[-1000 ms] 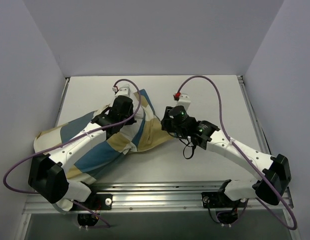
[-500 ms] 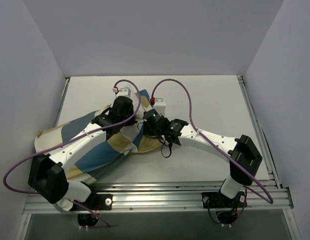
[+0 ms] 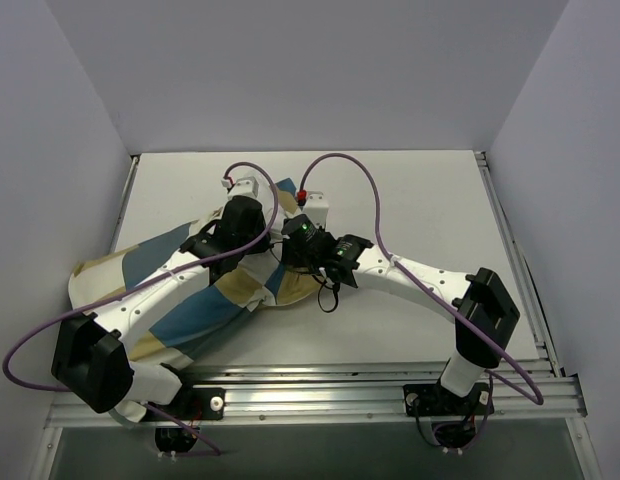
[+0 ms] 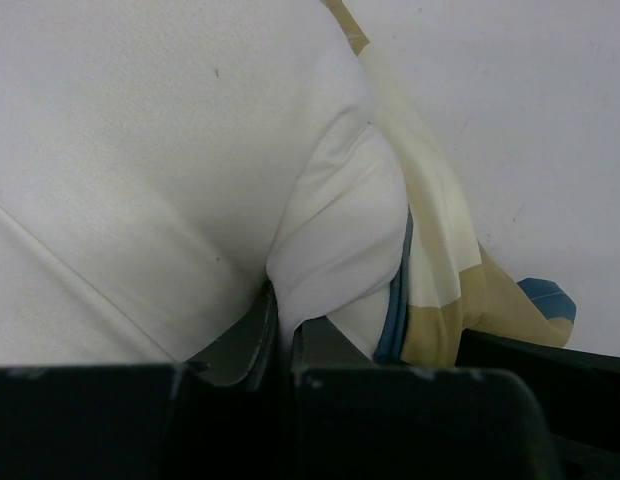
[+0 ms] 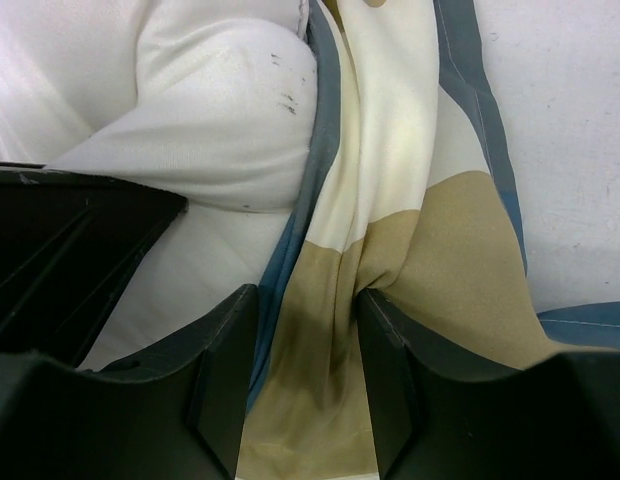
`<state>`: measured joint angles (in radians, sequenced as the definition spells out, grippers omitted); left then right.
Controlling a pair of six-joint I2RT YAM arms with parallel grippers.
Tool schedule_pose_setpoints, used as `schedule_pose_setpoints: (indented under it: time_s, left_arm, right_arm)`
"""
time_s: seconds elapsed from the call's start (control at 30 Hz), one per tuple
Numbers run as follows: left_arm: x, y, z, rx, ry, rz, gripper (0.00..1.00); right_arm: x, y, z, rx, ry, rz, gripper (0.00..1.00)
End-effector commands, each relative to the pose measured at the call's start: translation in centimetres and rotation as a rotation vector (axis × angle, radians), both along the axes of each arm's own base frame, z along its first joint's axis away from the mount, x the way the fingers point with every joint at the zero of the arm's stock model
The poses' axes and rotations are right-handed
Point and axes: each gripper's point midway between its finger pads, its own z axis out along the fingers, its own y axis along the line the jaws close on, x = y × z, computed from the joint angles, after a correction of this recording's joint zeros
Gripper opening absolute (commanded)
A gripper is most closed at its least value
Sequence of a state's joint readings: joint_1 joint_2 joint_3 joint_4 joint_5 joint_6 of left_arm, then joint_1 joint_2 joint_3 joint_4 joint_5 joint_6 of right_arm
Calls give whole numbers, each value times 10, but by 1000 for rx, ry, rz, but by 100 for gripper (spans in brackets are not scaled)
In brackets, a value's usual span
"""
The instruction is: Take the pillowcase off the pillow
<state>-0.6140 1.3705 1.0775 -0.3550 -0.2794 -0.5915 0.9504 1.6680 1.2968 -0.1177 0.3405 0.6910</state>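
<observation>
So the pillowcase (image 3: 205,305) sits on the left half of the table (image 3: 420,200) with the pillow (image 4: 140,150) mostly inside it, only a white corner poking out of the open end near the middle. The left gripper (image 4: 282,330) is clamped tight on a fold of that bare white corner. The right gripper (image 5: 308,330) is just beside it, jaws partway apart, straddling a bunched tan-and-white fold of the case's edge.
</observation>
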Motion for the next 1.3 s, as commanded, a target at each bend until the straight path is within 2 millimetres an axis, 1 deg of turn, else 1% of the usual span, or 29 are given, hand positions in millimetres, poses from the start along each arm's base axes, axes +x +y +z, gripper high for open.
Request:
schedule_pose_setpoints:
  time_s: [0.0, 0.07, 0.13, 0.17, 0.23, 0.27, 0.3, 0.33, 0.37, 0.4, 0.43, 0.47, 0.5, 0.53, 0.57, 0.6, 0.63, 0.67, 0.7, 0.77, 0.83, 0.87, 0.93, 0.97, 1.03, 1.07, 1.17, 1.2, 1.27]
  left_arm:
    - [-11, -6, -2, -41, 33, -21, 2]
    - [-12, -7, -2, -43, 34, -25, 2]
    - [-11, -8, 0, -49, 29, -26, 2]
    - [-11, -8, 2, -51, 25, -27, 2]
    - [-12, -6, 3, -47, 24, -24, 2]
    - [-13, -4, 4, -43, 25, -19, 2]
    - [-14, -2, 5, -40, 24, -17, 2]
    - [-14, 0, 5, -35, 26, -12, 2]
    - [-16, 4, 7, -32, 22, -5, 2]
    - [-17, 7, 7, -31, 21, 1, 2]
    - [-18, 10, 7, -29, 21, 7, 2]
    - [-19, 17, 8, -27, 27, 23, 2]
    - [-20, 21, 8, -24, 33, 32, 2]
    - [-21, 25, 9, -22, 36, 39, 2]
    - [-23, 31, 9, -15, 45, 50, 2]
    - [-24, 34, 9, -12, 47, 53, 2]
    - [-25, 36, 10, -11, 51, 55, 2]
    - [-28, 41, 10, -3, 58, 58, 2]
    - [-29, 41, 11, -4, 65, 54, 2]
    - [-35, 46, 15, 6, 75, 50, 2]
    - [-39, 48, 20, 4, 80, 40, 2]
    - [-45, 50, 20, 11, 92, 32, 2]
    - [-51, 51, 23, 8, 102, 14, 2]
    - [-57, 54, 26, 12, 108, 7, 2]
    - [-64, 58, 26, 21, 124, -1, 2]
    - [-72, 64, 22, 39, 154, 2, 2]
    - [-86, 77, 15, 70, 195, 18, 2]
    - [-90, 81, 8, 78, 213, 25, 2]
    - [-96, 93, 7, 77, 218, 63, 2]
  right_arm:
    - [13, 7, 26, 51, -66, -46, 40]
    - [14, 9, 20, 40, -56, -44, 42]
    - [15, 11, 1, 2, -31, -45, 43]
    - [15, 9, -7, -12, -20, -52, 43]
    - [15, 5, -29, -59, 5, -63, 43]
    - [15, 2, -36, -70, 13, -76, 41]
    - [14, -9, -53, -123, 28, -102, 37]
    - [13, -18, -61, -147, 41, -123, 33]
    - [17, -30, -70, -168, 53, -156, 24]
    - [14, -49, -84, -205, 72, -195, 20]
    - [14, -63, -91, -226, 82, -223, 15]
    - [18, -81, -92, -231, 89, -271, 6]
    - [18, -94, -96, -245, 96, -298, 2]
    - [12, -115, -108, -282, 114, -322, 0]
    - [18, -133, -104, -264, 111, -367, 0]
    - [18, -144, -106, -265, 117, -387, 0]
    - [10, -161, -116, -291, 138, -403, 0]
    - [10, -172, -117, -290, 144, -424, 0]
    - [14, -187, -115, -283, 147, -462, 0]
    - [10, -204, -116, -286, 161, -482, 0]
    - [14, -218, -116, -276, 168, -512, 0]
    - [12, -222, -119, -270, 183, -512, 0]
    - [15, -231, -118, -256, 187, -535, 0]
    - [15, -232, -118, -246, 194, -532, 0]
    - [17, -240, -120, -231, 208, -550, 0]
    - [19, -241, -121, -219, 210, -552, 0]
    - [20, -247, -123, -204, 226, -559, 0]
    - [20, -248, -123, -202, 230, -556, 0]
    - [22, -254, -124, -195, 234, -569, 0]
